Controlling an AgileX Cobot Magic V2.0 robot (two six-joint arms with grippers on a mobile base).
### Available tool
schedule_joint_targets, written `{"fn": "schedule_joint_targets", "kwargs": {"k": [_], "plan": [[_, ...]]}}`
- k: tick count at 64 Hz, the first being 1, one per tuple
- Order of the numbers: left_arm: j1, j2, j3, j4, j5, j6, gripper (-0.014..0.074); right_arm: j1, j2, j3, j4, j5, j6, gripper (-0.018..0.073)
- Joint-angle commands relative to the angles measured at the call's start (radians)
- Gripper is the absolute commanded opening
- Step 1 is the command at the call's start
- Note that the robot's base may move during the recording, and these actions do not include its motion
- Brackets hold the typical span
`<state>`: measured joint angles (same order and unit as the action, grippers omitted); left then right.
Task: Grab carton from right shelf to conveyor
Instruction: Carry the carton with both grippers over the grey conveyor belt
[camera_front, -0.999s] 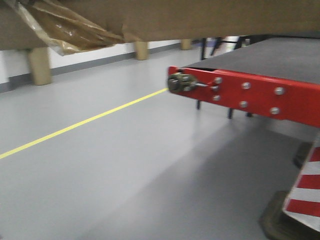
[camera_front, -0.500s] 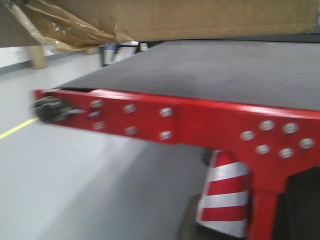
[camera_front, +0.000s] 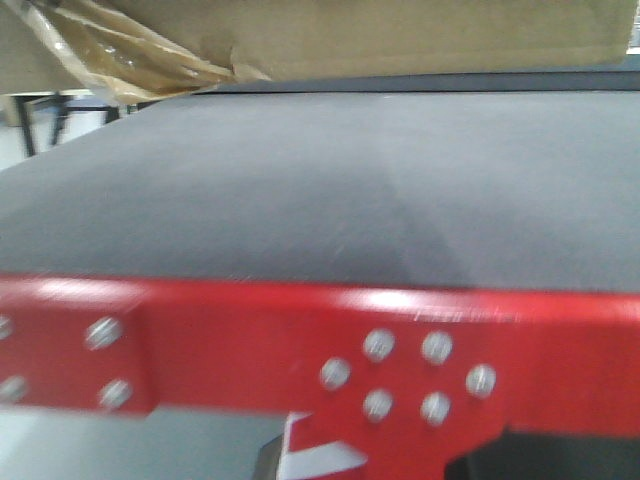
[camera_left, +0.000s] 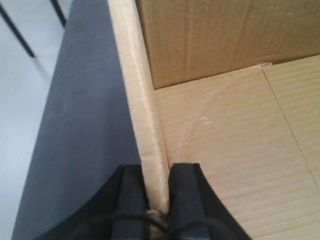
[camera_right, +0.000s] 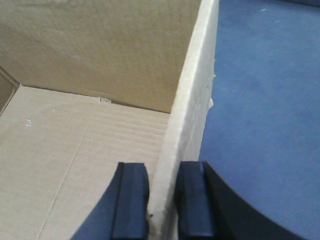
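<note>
Left gripper (camera_left: 159, 197) pinches an upright side wall of the carton (camera_left: 235, 150) between its 2 black fingers (camera_left: 131, 200), 1 outside the wall and 1 inside, closed down to the thickness of the cardboard. Right gripper (camera_right: 162, 197) clamps the opposite wall the same way, with a finger pressed against each face of the board. Both wrist views look down into the open-topped carton, showing its corrugated floor and a cardboard wall standing at the far end. The dark conveyor belt (camera_front: 350, 190) lies below, just outside each gripped wall. In the front-facing view the carton's lower edge fills the top of the picture, higher than the belt and over it. Crumpled brown tape (camera_front: 110, 55) hangs from its left corner. A red frame (camera_front: 250, 350) with round bolt heads (camera_front: 378, 345) runs along the belt's near edge.
</note>
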<state>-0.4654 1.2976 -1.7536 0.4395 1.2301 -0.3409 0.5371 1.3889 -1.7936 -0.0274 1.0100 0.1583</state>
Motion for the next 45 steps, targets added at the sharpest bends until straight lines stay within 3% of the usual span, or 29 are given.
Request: {"fn": "schedule_joint_targets", "kwargs": {"k": [1,45], "plan": [[-0.006,-0.003,-0.006,0.019,-0.025,0.008,-0.0018,0.003,-0.015,-0.005,0.037,-0.053,-0.001,-0.0069],[-0.006,-0.003,-0.006,0.019,-0.025,0.008,-0.0018,0.003,-0.015,-0.005,0.038,-0.053,-0.001,-0.0069]]}}
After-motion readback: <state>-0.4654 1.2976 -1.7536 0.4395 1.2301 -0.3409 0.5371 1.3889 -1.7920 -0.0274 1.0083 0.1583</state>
